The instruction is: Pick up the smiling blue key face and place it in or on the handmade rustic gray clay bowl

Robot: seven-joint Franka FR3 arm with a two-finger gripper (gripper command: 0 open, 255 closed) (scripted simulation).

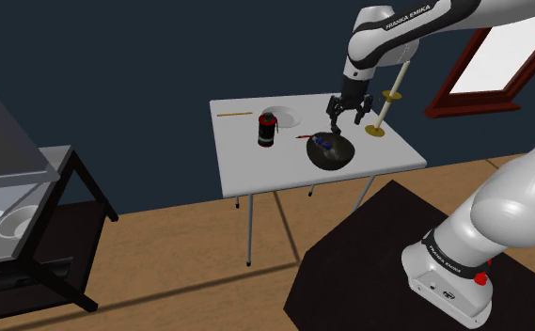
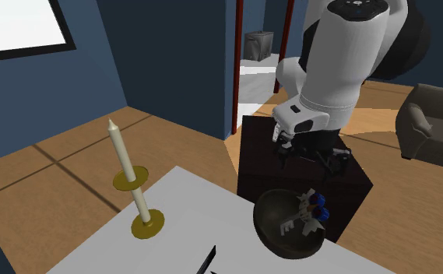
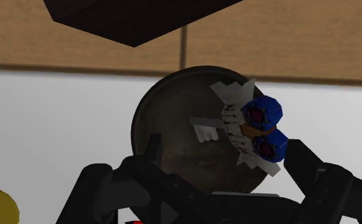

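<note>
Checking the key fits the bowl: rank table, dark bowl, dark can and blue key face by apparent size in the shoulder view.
Largest to smallest:
table
dark bowl
dark can, roughly as tall as the bowl but narrower
blue key face, lying in the bowl

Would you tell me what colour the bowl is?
Dark grey-brown, nearly black; the wrist view shows the bowl best.

I find the shoulder view dim overall. The pale table is its brightest surface, with a white pane glowing at two o'clock. The second exterior view is brighter and evenly lit. In the wrist view the dark bowl carries a dull sheen.
</note>
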